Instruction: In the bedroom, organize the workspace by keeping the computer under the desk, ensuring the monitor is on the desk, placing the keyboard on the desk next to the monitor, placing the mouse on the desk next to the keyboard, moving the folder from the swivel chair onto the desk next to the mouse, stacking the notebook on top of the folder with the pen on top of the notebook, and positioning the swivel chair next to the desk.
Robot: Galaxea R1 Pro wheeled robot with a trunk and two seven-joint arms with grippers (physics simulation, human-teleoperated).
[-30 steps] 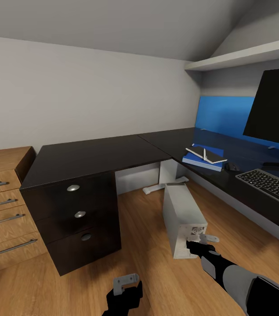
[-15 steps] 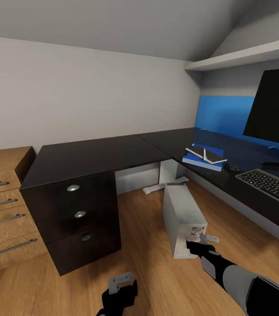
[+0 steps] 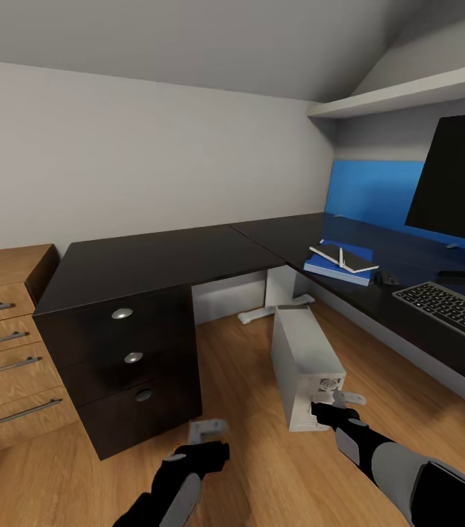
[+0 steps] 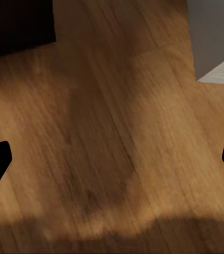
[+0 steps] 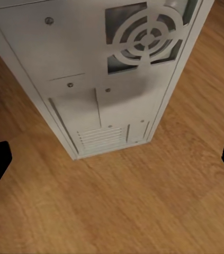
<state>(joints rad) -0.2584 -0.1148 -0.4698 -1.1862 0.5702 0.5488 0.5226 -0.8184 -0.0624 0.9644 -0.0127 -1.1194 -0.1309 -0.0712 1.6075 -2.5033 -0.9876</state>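
A long black L-shaped table (image 3: 166, 260) was seen in a grey-walled room with a wooden floor (image 3: 261, 454). On the table, a blue folder (image 3: 338, 265) lay with a dark notebook (image 3: 332, 255) and a thin pen (image 3: 342, 258) stacked on top. A small mouse (image 3: 387, 278) lay just beside the folder, then a keyboard (image 3: 452, 307), with a monitor (image 3: 460, 179) behind. A grey computer tower (image 3: 302, 359) stood on the floor, partly under the table. The right gripper (image 3: 335, 405) was held just beside the tower's rear panel (image 5: 106, 79), its fingers spread wide, nothing gripped. The left gripper (image 3: 206, 432) hung above bare floor (image 4: 112, 132), fingers likewise spread apart. A wooden drawer unit (image 3: 5, 344) stood at the left.
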